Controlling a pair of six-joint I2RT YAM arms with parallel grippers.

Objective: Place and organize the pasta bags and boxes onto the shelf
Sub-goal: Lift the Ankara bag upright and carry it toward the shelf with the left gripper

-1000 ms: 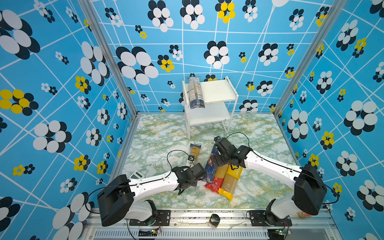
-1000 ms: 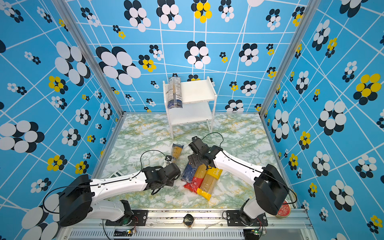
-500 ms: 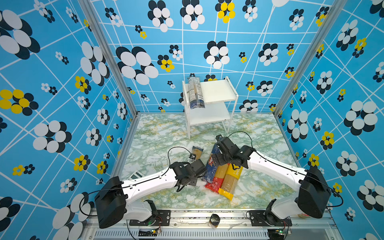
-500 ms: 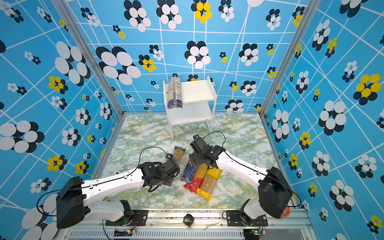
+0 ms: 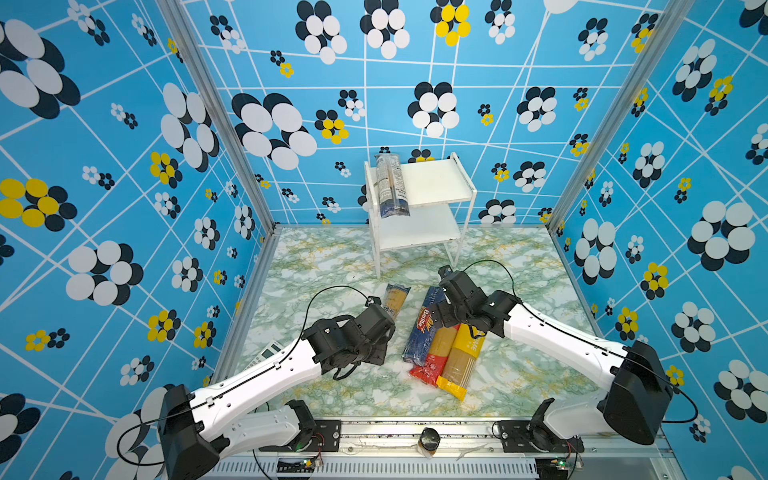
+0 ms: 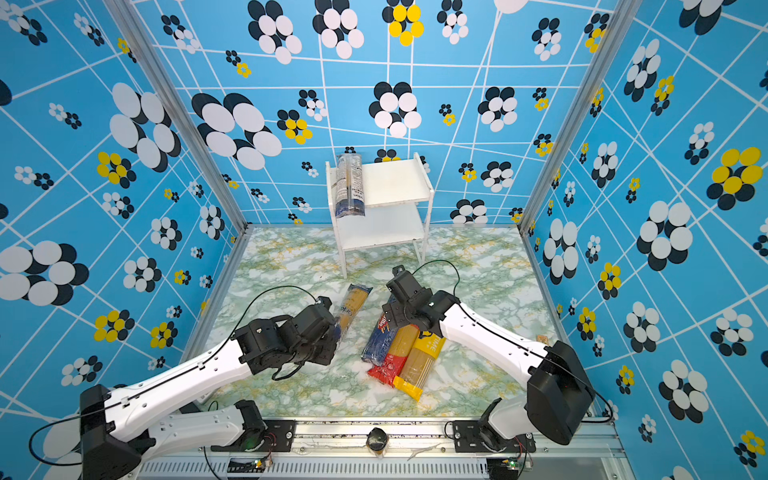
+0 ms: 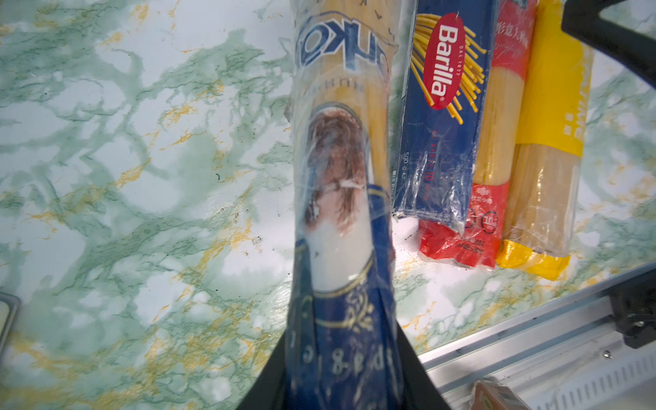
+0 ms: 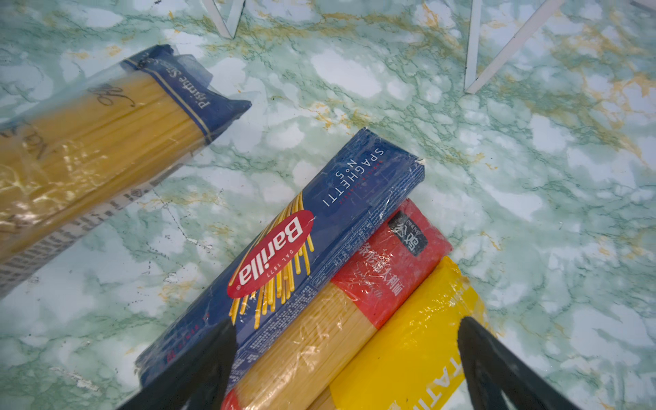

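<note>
My left gripper (image 5: 380, 328) (image 7: 340, 355) is shut on the near, dark-blue end of a clear spaghetti bag (image 5: 395, 297) (image 6: 353, 303) (image 7: 337, 142) that points toward the shelf (image 5: 436, 178) (image 6: 395, 178). Another clear/dark-blue bag (image 5: 390, 187) (image 6: 350, 183) lies along the left side of the shelf's top board. A Barilla pack (image 5: 422, 332) (image 8: 284, 248), a red-ended bag (image 5: 434, 357) (image 8: 355, 319) and a yellow-ended bag (image 5: 461, 361) (image 8: 408, 337) lie side by side on the table. Over their far ends my right gripper (image 5: 444, 318) (image 8: 346, 340) stands open, its fingers straddling them.
A grey calculator (image 5: 266, 353) lies by the left wall beside my left arm. The shelf's thin white legs (image 8: 472, 53) stand just beyond the packs. An aluminium rail (image 5: 415, 428) runs along the table's front edge. Patterned walls close in three sides.
My left arm has swung its elbow outward to the left while keeping its hold on the bag. The right gripper has shifted slightly toward the shelf over the three packs.
</note>
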